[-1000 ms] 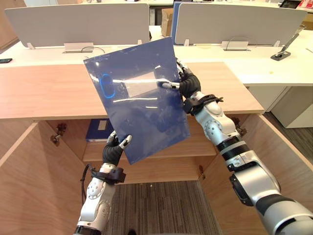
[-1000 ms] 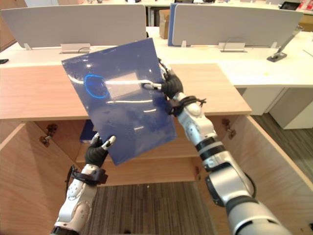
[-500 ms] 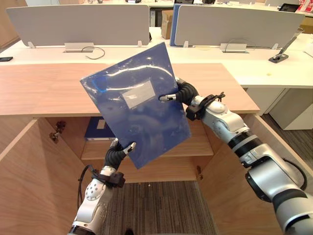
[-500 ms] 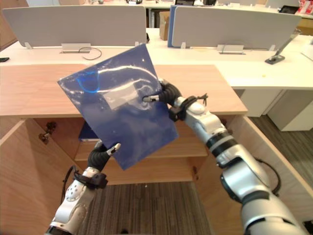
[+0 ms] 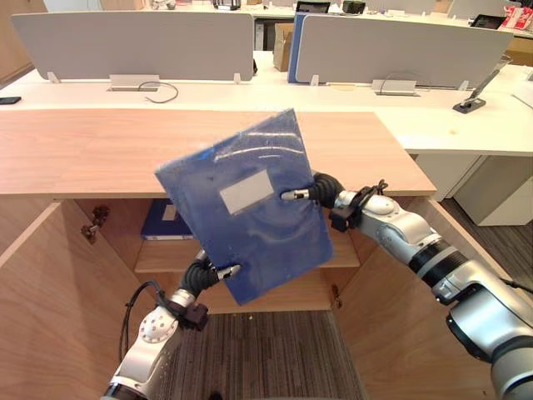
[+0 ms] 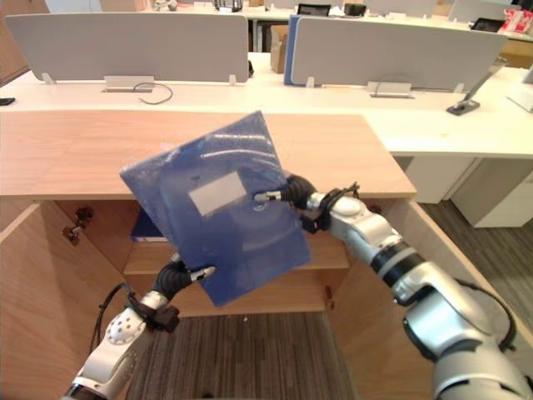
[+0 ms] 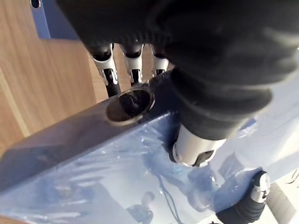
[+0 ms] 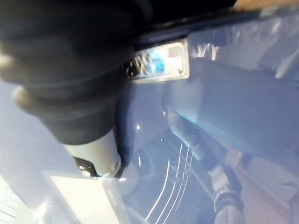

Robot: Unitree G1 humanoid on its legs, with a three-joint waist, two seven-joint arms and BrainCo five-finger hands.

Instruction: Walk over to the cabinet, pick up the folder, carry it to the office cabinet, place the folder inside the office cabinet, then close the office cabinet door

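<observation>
We hold the blue folder (image 5: 250, 208) tilted before the open office cabinet (image 5: 50, 308), left hand (image 5: 202, 272) holding its lower corner, right hand (image 5: 323, 190) its side edge; it should, we judge, be levelled and lowered to slip onto the shelf (image 5: 158, 252) without catching the top (image 5: 83, 150).

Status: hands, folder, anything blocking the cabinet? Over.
Left hand and right hand both on blue folder. Folder tilted, in front of open cabinet. Second folder lying on shelf, left side.

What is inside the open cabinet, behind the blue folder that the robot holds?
A second blue folder lies on the shelf, at its left end. The held folder hides the shelf's middle.
</observation>
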